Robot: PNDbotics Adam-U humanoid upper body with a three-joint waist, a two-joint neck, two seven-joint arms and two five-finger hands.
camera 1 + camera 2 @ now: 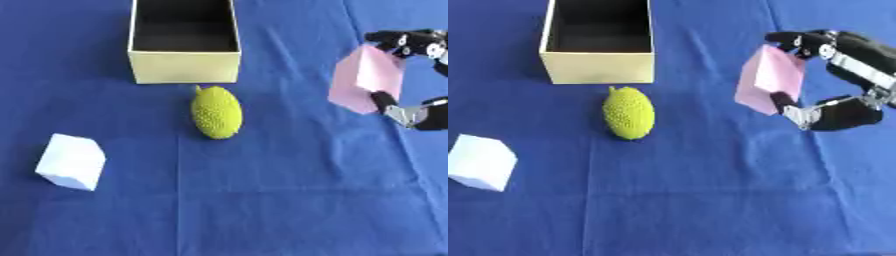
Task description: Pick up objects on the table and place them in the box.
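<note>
blue cloth (289, 200) | right hand (842, 75) pinching pink block (770, 80) | box (185, 66) apart

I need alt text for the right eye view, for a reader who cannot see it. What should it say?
The robot's right hand holds a pink block between fingers and thumb, to the right of an open cream box on a blue cloth. A bumpy yellow-green fruit lies just in front of the box, and a white block sits at the left edge.
</note>
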